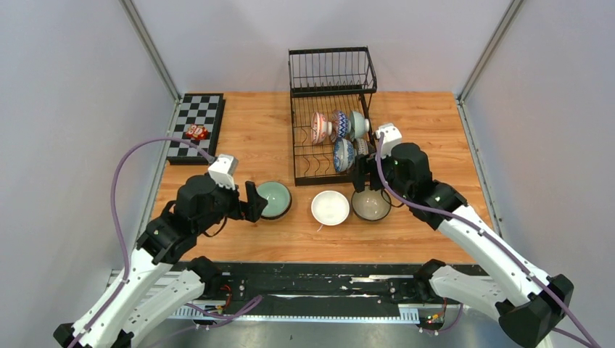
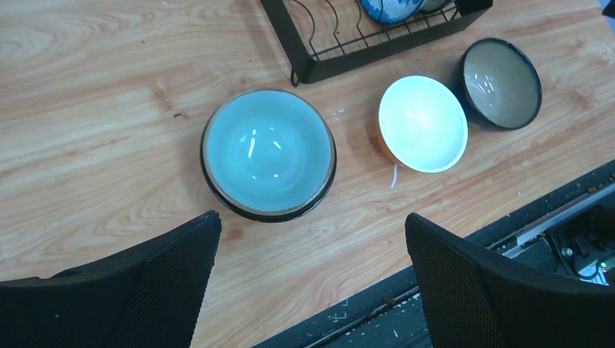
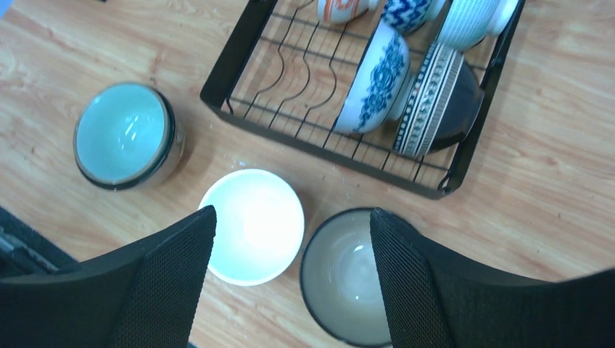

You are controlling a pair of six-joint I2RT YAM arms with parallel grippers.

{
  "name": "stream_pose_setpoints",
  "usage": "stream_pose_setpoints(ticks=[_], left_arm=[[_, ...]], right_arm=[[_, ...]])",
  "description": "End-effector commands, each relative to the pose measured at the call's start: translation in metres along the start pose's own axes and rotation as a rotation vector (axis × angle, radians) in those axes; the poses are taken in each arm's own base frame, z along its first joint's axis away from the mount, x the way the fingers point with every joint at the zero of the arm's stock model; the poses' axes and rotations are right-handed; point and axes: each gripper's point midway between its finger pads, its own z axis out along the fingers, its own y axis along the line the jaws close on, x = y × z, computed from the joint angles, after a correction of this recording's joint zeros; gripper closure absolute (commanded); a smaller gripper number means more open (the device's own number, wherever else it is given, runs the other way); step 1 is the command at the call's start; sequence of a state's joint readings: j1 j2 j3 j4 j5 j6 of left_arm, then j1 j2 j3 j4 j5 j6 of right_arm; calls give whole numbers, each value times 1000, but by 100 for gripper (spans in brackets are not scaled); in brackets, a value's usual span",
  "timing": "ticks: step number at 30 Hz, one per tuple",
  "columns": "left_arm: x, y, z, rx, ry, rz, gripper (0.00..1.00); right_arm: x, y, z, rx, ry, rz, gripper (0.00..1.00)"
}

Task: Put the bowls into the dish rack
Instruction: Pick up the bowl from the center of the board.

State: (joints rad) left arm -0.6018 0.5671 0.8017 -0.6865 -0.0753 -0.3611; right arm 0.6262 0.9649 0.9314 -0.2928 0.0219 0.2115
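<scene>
Bowls (image 1: 330,207) sit apart, seemingly, between rack (image 1: 319,180) front and near table (image 1: 254,130) edge.

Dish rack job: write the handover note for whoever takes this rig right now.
Left gripper: jaws open, empty, beside the pale green bowl.
Right gripper: jaws open, empty, above the cream dark-rimmed bowl.
Done: five bowls stand in the dish rack.
To do: three bowls sit on the table in front of the rack: the green one, the white-inside bowl and the cream one.
</scene>
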Motion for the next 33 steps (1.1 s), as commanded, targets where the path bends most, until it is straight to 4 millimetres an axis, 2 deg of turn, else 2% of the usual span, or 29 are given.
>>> stream_pose_setpoints(ticks=[1, 7, 14, 22, 33], left_arm=[[3, -14, 8, 56, 44, -48, 3], [10, -26, 19, 104, 96, -88, 5], [13, -34, 28, 138, 114, -108, 5], [14, -37, 29, 155, 117, -104, 5], [18, -34, 24, 155, 125, -74, 5]], right_arm=[[35, 4, -13, -30, 95, -22, 21], [66, -11, -21, 34, 163, -10, 26], [106, -11, -21, 20, 315, -12, 28], [138, 0, -8, -22, 467, -42, 30], [168, -11, 13, 93, 642, -169, 39]])
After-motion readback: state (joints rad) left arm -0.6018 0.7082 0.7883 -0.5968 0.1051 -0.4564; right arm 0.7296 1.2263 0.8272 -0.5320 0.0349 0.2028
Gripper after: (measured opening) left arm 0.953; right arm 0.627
